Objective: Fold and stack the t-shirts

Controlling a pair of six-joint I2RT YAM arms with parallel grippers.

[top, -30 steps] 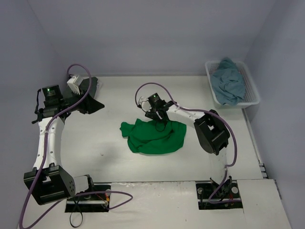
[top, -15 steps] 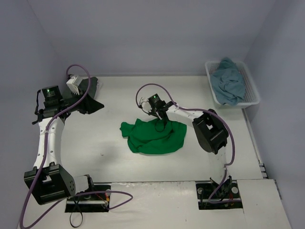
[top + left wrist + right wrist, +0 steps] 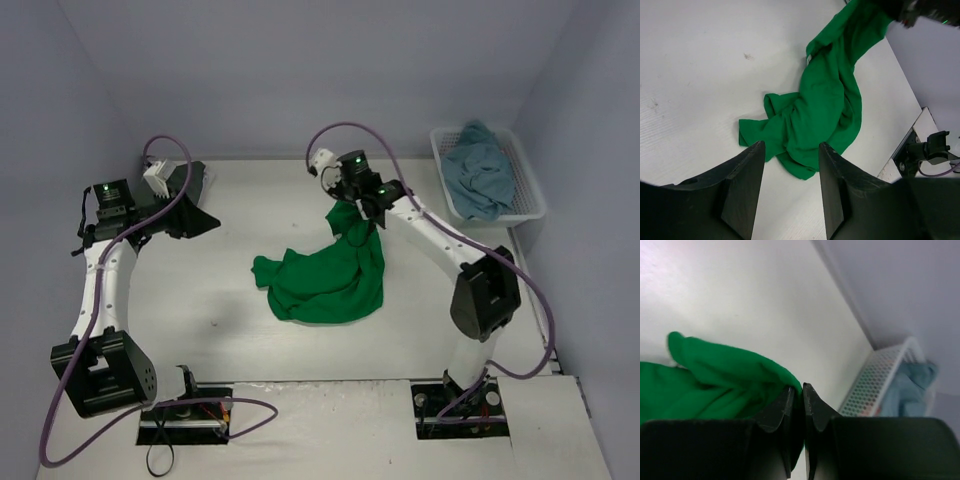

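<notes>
L gripper (image 3: 188,205) sits at upper left of top view, over the white table (image 3: 200,300), well apart from the cloth. In its wrist cam the gripper (image 3: 790,150) has its two dark fingers (image 3: 742,192) standing roughly half apart, nothing between them, no contact w/ anything. Green t-shirt (image 3: 325,280) lies crumpled at frame centre, most of it bunched on the table, one end drawn up toward upper right as a narrow strip; L wrist cam shows the same shirt (image 3: 825,105) running from the low heap up to the top edge. R gripper (image 3: 362,207) is just right of centre, upper half of the frame, at the raised end of that strip. R wrist cam: gripper (image 3: 800,390) w/ jaws pressed together, a fold of the green shirt (image 3: 725,375) pinched at the tips. Far upper right: white lattice basket (image 3: 530,180) at the table corner, teal-blue t-shirt (image 3: 480,175) heaped inside; both also in R wrist cam, basket (image 3: 872,385), teal cloth (image 3: 910,385).
</notes>
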